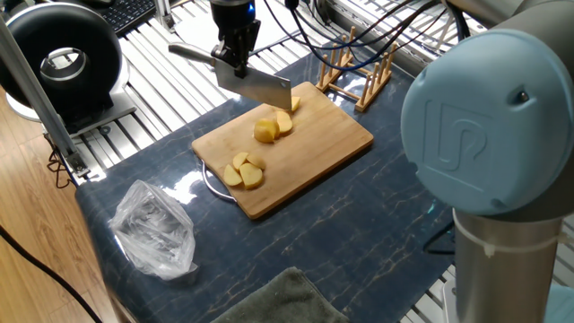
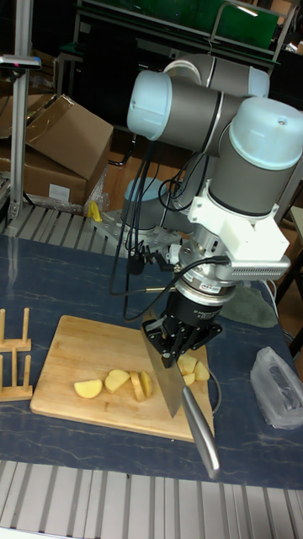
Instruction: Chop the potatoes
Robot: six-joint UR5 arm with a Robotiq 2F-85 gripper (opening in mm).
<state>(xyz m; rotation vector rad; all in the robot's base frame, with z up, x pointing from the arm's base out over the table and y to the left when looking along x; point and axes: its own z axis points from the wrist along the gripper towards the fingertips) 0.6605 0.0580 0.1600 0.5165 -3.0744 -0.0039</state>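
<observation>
While gripper [image 2: 178,347] grips knife [image 1: 254,84] | potatoes [image 1: 265,131] below | rack [image 1: 357,74] beside board [image 1: 314,148]

A rectangular bamboo cutting board [image 1: 296,148] lies on the dark blue marble-patterned tabletop [image 1: 359,233], with a thin metal ring [image 1: 212,184] showing from beneath its near-left edge. A crumpled clear plastic bag [image 1: 154,229] sits on the tabletop well apart from the board. A slotted wooden rack [image 1: 357,70] stands just beyond the board's far corner. A folded grey-green cloth [image 1: 273,301] lies at the table's near edge. A black round device [image 1: 61,58] rests on the slatted metal surface beside the table
</observation>
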